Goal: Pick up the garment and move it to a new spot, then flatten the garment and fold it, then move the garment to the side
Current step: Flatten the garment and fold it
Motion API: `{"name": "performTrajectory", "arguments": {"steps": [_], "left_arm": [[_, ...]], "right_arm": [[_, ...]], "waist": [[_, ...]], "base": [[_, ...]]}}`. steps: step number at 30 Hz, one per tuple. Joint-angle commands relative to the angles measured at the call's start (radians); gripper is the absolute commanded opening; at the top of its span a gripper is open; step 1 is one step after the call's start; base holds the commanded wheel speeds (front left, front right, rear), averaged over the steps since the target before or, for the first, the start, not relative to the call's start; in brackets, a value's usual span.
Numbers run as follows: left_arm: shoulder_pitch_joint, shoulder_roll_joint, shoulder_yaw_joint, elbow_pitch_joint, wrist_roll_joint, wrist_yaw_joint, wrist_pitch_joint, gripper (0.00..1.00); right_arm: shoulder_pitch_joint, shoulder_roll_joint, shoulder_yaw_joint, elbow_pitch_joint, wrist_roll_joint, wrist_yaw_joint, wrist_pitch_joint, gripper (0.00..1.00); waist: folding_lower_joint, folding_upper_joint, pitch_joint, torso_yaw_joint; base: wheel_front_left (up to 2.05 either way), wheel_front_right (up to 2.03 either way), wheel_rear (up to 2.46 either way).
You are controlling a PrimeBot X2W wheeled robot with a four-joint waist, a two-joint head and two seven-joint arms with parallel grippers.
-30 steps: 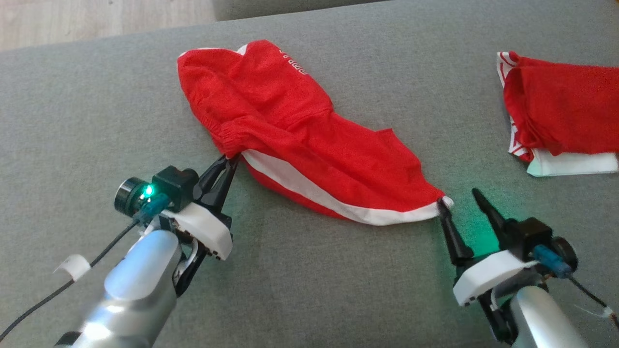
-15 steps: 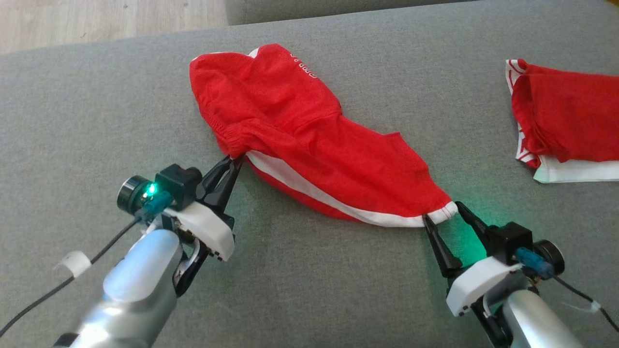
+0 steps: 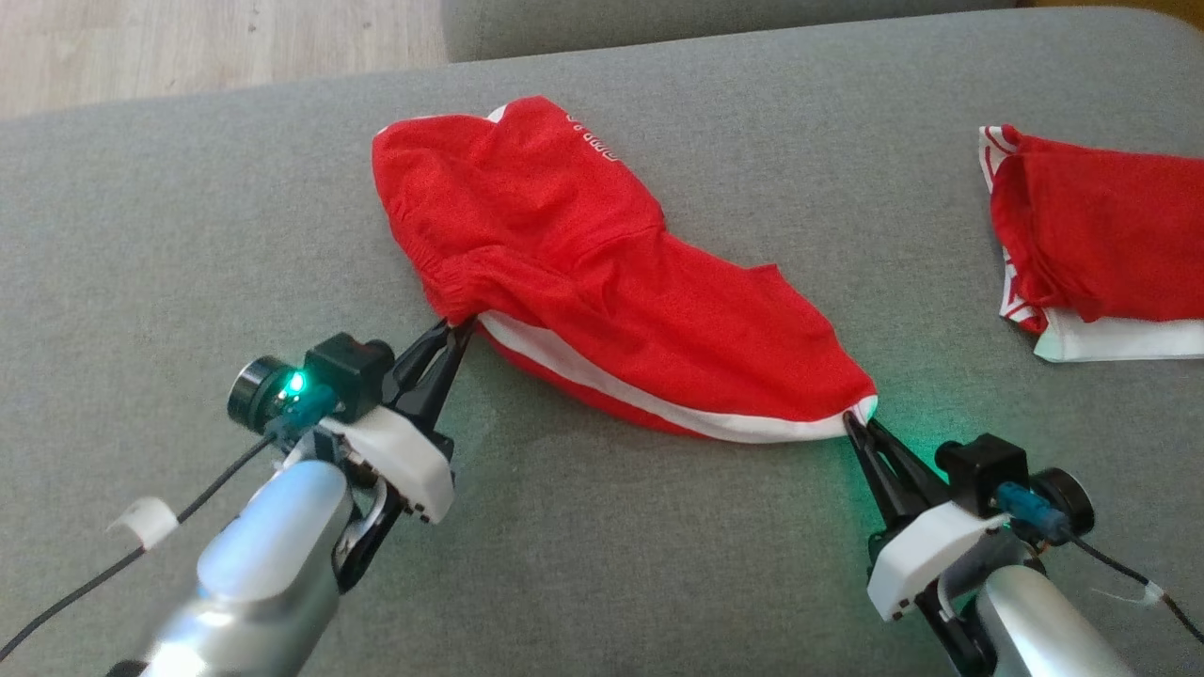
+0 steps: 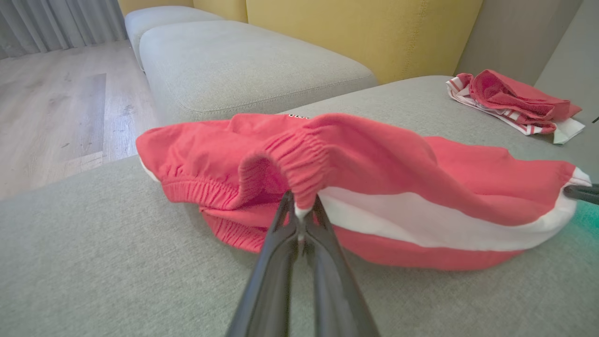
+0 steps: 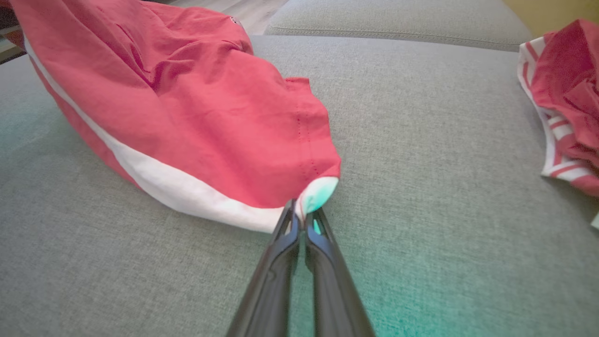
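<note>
The garment (image 3: 602, 282) is a pair of red shorts with a white side stripe, lying bunched on the grey couch cushion (image 3: 658, 564). My left gripper (image 3: 459, 331) is shut on the elastic waistband corner (image 4: 299, 164) at the garment's near left end. My right gripper (image 3: 856, 421) is shut on the white hem corner (image 5: 318, 194) at its near right end. The fabric (image 5: 196, 107) sags between the two grips, its far part resting on the cushion.
A second red and white garment (image 3: 1091, 235) lies crumpled at the cushion's right side. Another grey cushion (image 4: 243, 61) and a yellow backrest (image 4: 355, 28) stand beyond. Wooden floor (image 3: 188, 38) lies past the far left edge.
My right gripper moved in around the white hem corner and shut on it. The left gripper has kept its hold on the waistband. The head camera shifted slightly.
</note>
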Motion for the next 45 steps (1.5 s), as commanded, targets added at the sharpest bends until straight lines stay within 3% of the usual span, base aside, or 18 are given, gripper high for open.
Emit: {"name": "performTrajectory", "arguments": {"steps": [1, 14, 21, 28, 36, 45], "left_arm": [[-0.014, 0.041, 0.032, -0.026, -0.011, 0.01, 0.0, 0.0], [0.019, 0.125, -0.001, -0.088, -0.046, -0.001, 0.088, 0.0], [-0.022, 0.235, -0.046, -0.257, -0.096, -0.008, 0.215, 0.0], [-0.15, 0.329, -0.003, -0.395, -0.136, -0.008, 0.298, 0.0], [-0.272, 0.368, 0.084, -0.472, -0.144, 0.03, 0.3, 0.0], [-0.222, 0.397, 0.104, -0.583, -0.179, 0.069, 0.312, 0.0]], "right_arm": [[-0.029, -0.019, 0.017, -0.028, 0.01, -0.001, -0.006, 0.0], [-0.059, -0.052, -0.042, -0.131, 0.064, -0.001, 0.016, 0.0], [-0.15, -0.105, -0.049, -0.216, 0.085, -0.001, 0.047, 0.0], [-0.285, -0.141, -0.057, -0.295, 0.031, -0.001, 0.033, 0.0], [-0.41, -0.144, -0.084, -0.349, -0.104, -0.001, 0.056, 0.0], [-0.335, -0.149, -0.14, -0.447, -0.132, -0.001, 0.112, 0.0]], "waist": [[0.0, 0.0, -0.006, 0.0], [0.0, 0.0, -0.082, 0.006], [0.0, 0.0, -0.129, 0.024], [0.0, 0.0, -0.182, 0.039], [0.0, 0.0, -0.219, 0.031], [0.0, 0.0, -0.234, 0.016]], "base": [[0.0, 0.0, 0.0], [0.0, 0.0, 0.0], [0.0, 0.0, 0.0], [0.0, 0.0, 0.0], [0.0, 0.0, 0.0], [0.0, 0.0, 0.0]]}}
